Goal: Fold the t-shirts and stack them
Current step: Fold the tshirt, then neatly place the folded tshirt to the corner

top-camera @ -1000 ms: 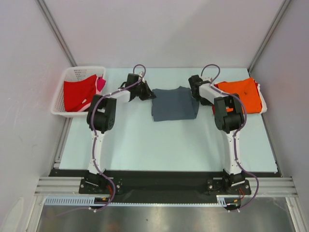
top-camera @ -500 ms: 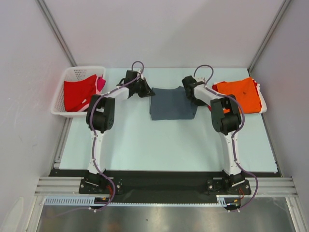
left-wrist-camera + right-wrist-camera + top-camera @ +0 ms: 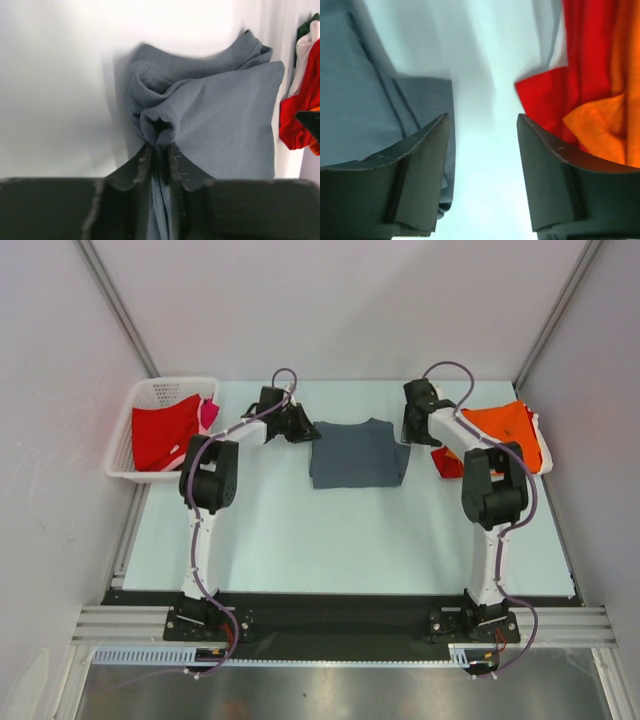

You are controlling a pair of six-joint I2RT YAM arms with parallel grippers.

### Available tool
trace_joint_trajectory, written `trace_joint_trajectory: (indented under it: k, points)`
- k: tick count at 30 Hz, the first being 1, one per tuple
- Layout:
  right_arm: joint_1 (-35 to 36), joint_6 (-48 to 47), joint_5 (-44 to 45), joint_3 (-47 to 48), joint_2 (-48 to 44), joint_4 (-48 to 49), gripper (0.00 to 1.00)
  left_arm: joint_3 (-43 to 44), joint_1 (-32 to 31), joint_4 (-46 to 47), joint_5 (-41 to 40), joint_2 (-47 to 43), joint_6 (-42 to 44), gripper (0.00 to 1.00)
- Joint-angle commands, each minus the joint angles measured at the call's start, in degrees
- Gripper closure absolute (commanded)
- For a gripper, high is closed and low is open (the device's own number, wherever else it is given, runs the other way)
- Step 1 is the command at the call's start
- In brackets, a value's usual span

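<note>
The left gripper [image 3: 159, 150] was clamped on a bunched edge of the grey t-shirt [image 3: 225, 115], a grip only its wrist view showed. The right gripper [image 3: 482, 125] stood with jaws wide apart over the bare table [image 3: 485, 190], between the grey t-shirt and the orange t-shirt [image 3: 595, 127]. The overhead view alone showed the grey t-shirt folded at the table's far middle and a red t-shirt [image 3: 165, 435] in the white basket [image 3: 122, 455].

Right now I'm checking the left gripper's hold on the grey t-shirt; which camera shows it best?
The left wrist view: the left gripper has the grey t-shirt bunched in the narrow gap between its fingers. The top view shows that gripper at the shirt's left edge, jaws hidden; the right wrist view only the shirt's opposite edge.
</note>
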Motion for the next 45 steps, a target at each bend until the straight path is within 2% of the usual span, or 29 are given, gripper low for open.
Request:
trace_joint_trajectory:
  k: [1,3,4,5,6,9,12,19,26,33,37,38,42,43,45]
  points:
    - [-2.4,1.9,-10.2,-3.3,-5.6,9.0,0.36,2.6,1.1,0.1,2.1,0.5,0.0,0.76]
    - [-2.8,1.4,-12.4,-3.7,-5.6,10.3,0.35,2.8,1.1,0.2,2.6,0.3,-0.1,0.67]
    - [-3.2,1.4,-14.2,-3.9,-5.4,11.8,0.35,2.6,1.2,0.2,2.7,0.1,0.2,0.58]
    - [-3.7,1.7,-16.6,-3.9,-5.0,12.5,0.35,2.4,1.2,0.2,2.6,-0.4,0.2,0.53]
    - [-4.6,2.3,-21.7,-4.0,-4.4,14.4,0.34,2.1,1.2,0.2,2.3,-0.7,0.2,0.45]
    - [-4.9,2.6,-25.6,-4.0,-2.8,16.4,0.34,0.9,1.3,0.2,1.0,-2.1,0.5,0.33]
    - [-5.5,3.2,-31.4,-4.0,-1.4,19.0,0.31,-0.6,1.4,0.7,-0.6,-3.1,0.8,0.27]
    - [-8.6,8.2,-44.5,-3.5,5.9,25.8,0.31,-1.6,1.3,2.3,-0.3,-1.7,-0.1,0.26]
    - [-9.1,7.9,-44.6,-0.6,11.5,25.8,0.41,-1.1,0.8,3.0,-1.7,-0.2,0.2,0.29]
    - [-8.3,8.7,-46.7,2.6,15.7,25.7,0.47,0.7,-0.8,3.4,-4.5,1.9,-1.5,0.43]
    - [-7.5,9.0,-47.6,6.1,18.0,24.3,0.51,0.4,-1.2,5.4,-6.6,2.2,-3.5,0.47]
    - [-7.5,9.4,-48.4,6.6,18.5,24.4,0.52,0.0,-1.2,6.5,-7.1,2.2,-4.1,0.52]
    - [-7.1,10.9,-50.5,9.0,20.3,24.9,0.67,-0.1,-2.1,10.4,-8.6,3.4,-7.7,0.64]
    - [-7.0,11.2,-51.0,9.9,20.6,24.7,0.77,0.0,-2.4,11.6,-9.1,3.6,-8.2,0.66]
    - [-6.9,11.4,-51.4,12.4,20.6,23.9,0.87,-0.4,-2.6,13.9,-9.6,3.4,-9.6,0.78]
